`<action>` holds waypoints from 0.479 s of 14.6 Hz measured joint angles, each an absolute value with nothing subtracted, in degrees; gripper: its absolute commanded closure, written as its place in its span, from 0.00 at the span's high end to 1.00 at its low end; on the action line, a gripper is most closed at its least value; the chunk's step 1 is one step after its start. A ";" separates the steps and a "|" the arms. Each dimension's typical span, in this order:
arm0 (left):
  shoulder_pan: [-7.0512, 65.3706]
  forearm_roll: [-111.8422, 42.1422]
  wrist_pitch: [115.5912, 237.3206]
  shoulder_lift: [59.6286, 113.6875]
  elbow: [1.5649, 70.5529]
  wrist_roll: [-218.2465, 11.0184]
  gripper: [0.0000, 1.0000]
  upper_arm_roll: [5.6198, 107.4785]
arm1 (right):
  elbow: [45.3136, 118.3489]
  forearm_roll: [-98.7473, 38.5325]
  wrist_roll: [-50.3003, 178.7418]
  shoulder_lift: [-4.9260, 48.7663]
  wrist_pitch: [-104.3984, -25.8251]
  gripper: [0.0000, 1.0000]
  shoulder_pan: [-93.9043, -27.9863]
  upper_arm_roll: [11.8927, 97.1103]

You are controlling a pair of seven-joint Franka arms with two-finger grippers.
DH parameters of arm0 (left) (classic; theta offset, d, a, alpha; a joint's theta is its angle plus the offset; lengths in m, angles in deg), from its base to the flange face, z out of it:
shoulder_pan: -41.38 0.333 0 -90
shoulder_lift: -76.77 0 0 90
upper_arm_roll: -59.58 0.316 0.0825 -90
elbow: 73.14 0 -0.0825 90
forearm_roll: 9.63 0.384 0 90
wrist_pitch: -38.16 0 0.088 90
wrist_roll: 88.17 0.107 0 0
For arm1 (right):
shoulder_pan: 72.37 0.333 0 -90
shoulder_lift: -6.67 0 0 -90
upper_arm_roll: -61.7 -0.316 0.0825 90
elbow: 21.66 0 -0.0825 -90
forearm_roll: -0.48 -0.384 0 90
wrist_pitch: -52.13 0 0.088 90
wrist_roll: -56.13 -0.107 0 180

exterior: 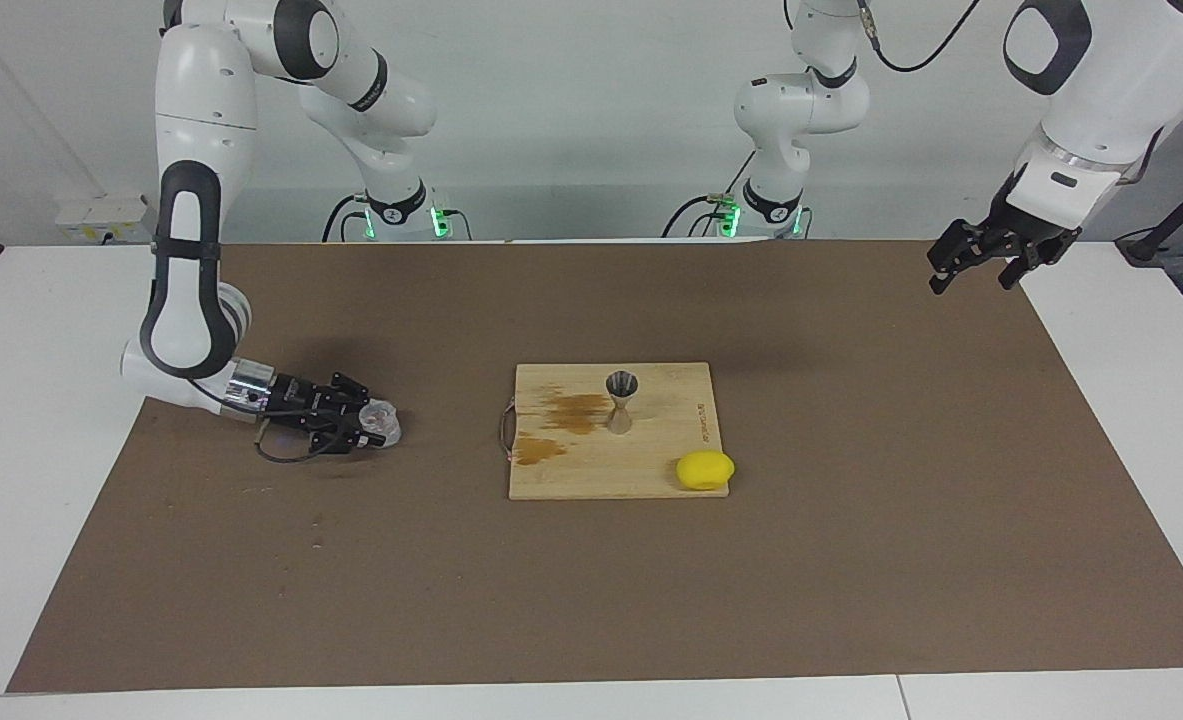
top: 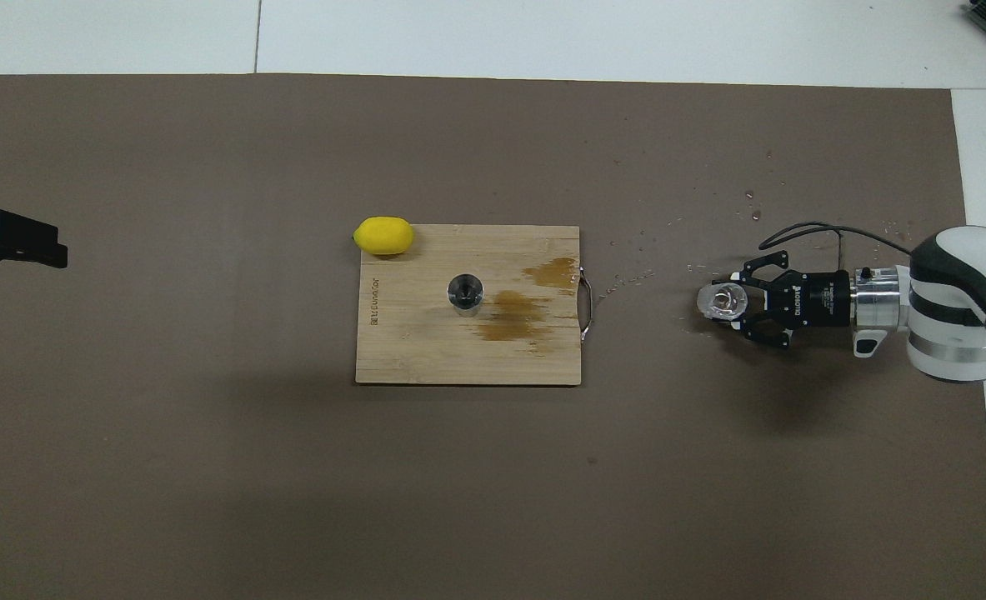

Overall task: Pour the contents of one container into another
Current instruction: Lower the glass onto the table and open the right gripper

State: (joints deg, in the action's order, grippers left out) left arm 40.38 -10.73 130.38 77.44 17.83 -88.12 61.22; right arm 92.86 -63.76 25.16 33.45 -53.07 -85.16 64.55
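The clear glass tumbler (exterior: pixel 382 421) stands upright, low at the brown mat, toward the right arm's end of the table. My right gripper (exterior: pixel 369 427) lies level and is shut on it from the side; from overhead the tumbler (top: pixel 723 302) shows its round mouth at the tips of the right gripper (top: pixel 738 302). The silvery hourglass jigger (exterior: pixel 621 400) stands upright in the middle of the wooden board (exterior: pixel 651 475), apart from the tumbler. My left gripper (exterior: pixel 971 282) hangs open in the air over the mat's corner at the left arm's end and waits.
A yellow lemon (exterior: pixel 705 469) rests at the board's corner, farther from the robots than the jigger. Two brown wet stains (top: pixel 513 304) mark the board (top: pixel 426 354) beside the jigger (top: pixel 464 293). Water drops (top: pixel 638 275) are scattered on the mat between board and tumbler.
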 measured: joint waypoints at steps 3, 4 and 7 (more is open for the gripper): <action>40.38 -10.73 130.37 77.44 17.82 -88.13 1.00 61.24 | 92.85 -63.76 25.19 33.47 -53.11 1.00 -85.39 64.56; 40.38 -10.72 130.37 77.44 17.81 -88.13 1.00 61.24 | 92.84 -63.76 25.20 33.47 -53.11 1.00 -85.47 64.56; 40.38 -10.72 130.36 77.44 17.80 -88.14 1.00 61.24 | 92.55 -63.77 25.21 33.42 -52.85 1.00 -85.50 64.55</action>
State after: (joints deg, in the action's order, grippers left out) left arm 40.38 -10.72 130.36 77.44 17.80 -88.14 61.24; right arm 92.55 -63.77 25.21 33.42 -52.85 -85.50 64.55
